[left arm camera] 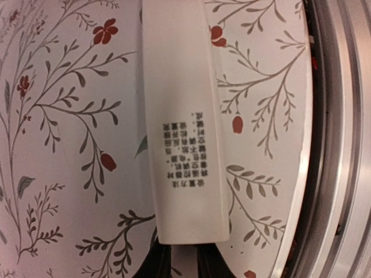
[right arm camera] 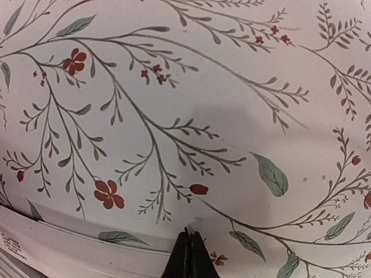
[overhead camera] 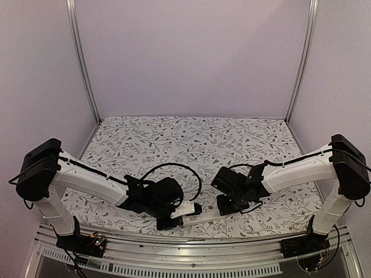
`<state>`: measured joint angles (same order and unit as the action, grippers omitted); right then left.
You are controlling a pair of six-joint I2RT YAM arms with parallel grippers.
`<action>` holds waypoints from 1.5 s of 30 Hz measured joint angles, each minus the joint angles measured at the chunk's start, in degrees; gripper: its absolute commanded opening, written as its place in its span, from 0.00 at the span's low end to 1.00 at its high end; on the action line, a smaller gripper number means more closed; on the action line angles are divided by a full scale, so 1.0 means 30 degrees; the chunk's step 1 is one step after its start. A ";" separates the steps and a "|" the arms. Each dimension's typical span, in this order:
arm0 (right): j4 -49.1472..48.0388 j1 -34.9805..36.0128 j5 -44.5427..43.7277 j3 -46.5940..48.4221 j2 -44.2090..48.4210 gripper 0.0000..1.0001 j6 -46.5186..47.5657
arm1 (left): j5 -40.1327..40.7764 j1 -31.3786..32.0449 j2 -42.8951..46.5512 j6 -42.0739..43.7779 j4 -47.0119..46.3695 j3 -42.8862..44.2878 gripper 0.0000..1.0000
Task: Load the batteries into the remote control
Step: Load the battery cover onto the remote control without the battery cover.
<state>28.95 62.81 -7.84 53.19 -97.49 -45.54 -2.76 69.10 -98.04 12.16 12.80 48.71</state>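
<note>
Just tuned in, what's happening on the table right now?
The left hand looks closed on one end of the white remote control, printed side up, near the front edge of the table. The right hand is shut and empty, low over the table right beside the remote control. No batteries show in any view.

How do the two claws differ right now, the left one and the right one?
The left gripper has the end of the white remote control at its fingers, though a grip is unclear; the right gripper has nothing between its own. The right gripper's fingers are pressed together; the left gripper's show a gap. Both are dark and sit low over the flowered cloth.
</note>
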 measured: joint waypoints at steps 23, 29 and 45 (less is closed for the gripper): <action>0.0787 -0.1020 -0.0692 -0.2812 0.7402 0.78 -0.0488 | 0.0211 0.0000 0.3490 -0.0423 0.0816 -0.0423 0.81; -0.2484 -0.1785 0.2033 -0.5537 0.9741 0.84 -0.0466 | -0.0160 0.0000 0.3177 -0.0073 -0.1829 -0.1290 0.82; -0.6892 -0.2339 0.5807 -0.6863 0.5909 0.32 -0.0160 | -0.2616 -0.0787 0.0226 0.0437 -0.2805 -0.0663 0.68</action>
<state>8.27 55.79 9.58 32.60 -79.77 -46.02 -10.61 66.74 -97.36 13.47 4.38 46.72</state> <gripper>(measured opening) 0.370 0.700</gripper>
